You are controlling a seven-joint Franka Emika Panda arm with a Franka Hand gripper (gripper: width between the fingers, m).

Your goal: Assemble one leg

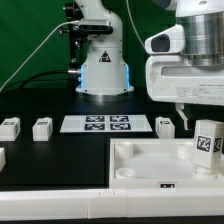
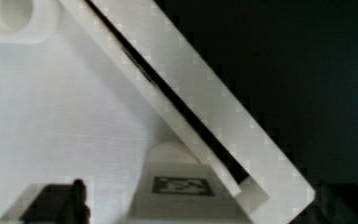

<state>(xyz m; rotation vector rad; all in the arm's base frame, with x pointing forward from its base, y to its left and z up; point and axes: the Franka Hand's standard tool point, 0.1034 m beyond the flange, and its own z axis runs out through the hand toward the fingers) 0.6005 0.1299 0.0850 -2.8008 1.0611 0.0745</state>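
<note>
A leg (image 1: 207,143), a small white block with a black-and-white tag, stands a little tilted in the corner of the white tabletop (image 1: 140,168) nearest the exterior view's right. My gripper (image 1: 203,117) hangs straight over it. One finger (image 1: 179,111) is apart from the leg's side; the other is out of frame. In the wrist view the leg (image 2: 181,183) lies between the jaws of my gripper (image 2: 179,212). One dark finger (image 2: 51,204) shows, with a clear gap to the leg. The gripper looks open.
The marker board (image 1: 107,124) lies behind the tabletop. Loose legs stand at the exterior view's left (image 1: 9,128), (image 1: 42,128), and one (image 1: 166,126) beside the board. The robot's base (image 1: 103,70) is at the back. The tabletop's rim (image 2: 194,90) and a round socket (image 2: 16,25) show in the wrist view.
</note>
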